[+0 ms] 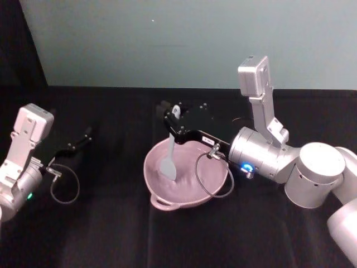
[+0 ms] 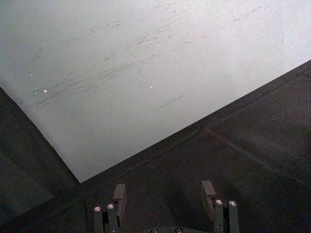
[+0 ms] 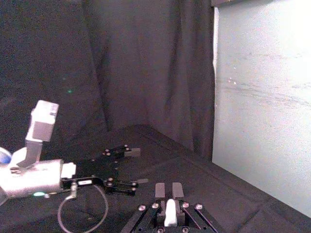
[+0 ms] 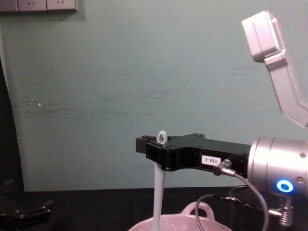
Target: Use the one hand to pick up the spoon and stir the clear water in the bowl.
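The pale pink bowl [image 1: 215, 187] sits mid-table, its loop handle [image 1: 162, 204] toward me; its rim [image 4: 192, 222] also peeks into the chest view. My right gripper [image 1: 170, 120] hovers over the bowl's far rim, shut on the white spoon [image 1: 169, 159]. The spoon hangs almost upright with its blade down inside the bowl. From the chest, the spoon [image 4: 158, 192] drops from the right gripper [image 4: 144, 145], ring hole on top. The right wrist view shows the spoon's handle [image 3: 170, 213] behind the closed fingers [image 3: 160, 189]. My left gripper [image 1: 83, 137] rests open at the far left.
A black wire-mesh cup [image 4: 243, 207] stands behind the right wrist. Cable loops hang beside the bowl [image 1: 215, 184] and by the left arm [image 1: 64, 187]. A pale wall [image 1: 184, 39] closes the back of the black table. The left gripper [image 2: 164, 194] faces that wall.
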{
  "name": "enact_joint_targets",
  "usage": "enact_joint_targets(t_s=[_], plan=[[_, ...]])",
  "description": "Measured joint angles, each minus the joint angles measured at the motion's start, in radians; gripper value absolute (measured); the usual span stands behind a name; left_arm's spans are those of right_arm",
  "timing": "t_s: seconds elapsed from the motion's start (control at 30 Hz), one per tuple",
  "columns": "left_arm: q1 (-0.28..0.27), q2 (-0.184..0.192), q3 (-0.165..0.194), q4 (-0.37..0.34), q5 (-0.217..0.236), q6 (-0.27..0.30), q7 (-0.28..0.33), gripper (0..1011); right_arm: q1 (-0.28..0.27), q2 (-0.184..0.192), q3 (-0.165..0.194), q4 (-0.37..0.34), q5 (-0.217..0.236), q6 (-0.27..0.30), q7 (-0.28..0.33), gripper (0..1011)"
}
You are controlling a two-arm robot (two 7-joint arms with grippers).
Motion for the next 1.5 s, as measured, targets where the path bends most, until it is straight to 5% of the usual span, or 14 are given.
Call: enact_joint_targets(t_s=[0.23,0.5,0.77,1.13,1.5], plan=[[0.0,0.0,0.0,0.0,0.0,0.0,0.0,1011,0.042,-0.024,0.003,0.071,-0.013,-0.014,-0.007,105],[0.0,0.0,0.0,0.0,0.0,0.0,0.0,1011,0.048,-0.011,0.039,0.088,-0.017,-0.02,-0.023,105],[0.0,0.0,0.0,0.0,0.0,0.0,0.0,1011,0.011,0.03,0.067,0.031,-0.024,-0.013,-0.039,105],[0.0,0.0,0.0,0.0,0.0,0.0,0.0,1011,-0.052,0.079,0.062,-0.079,-0.049,0.025,-0.039,105],[0.0,0.0,0.0,0.0,0.0,0.0,0.0,1011,-0.075,0.064,0.023,-0.127,-0.051,0.041,-0.023,105]])
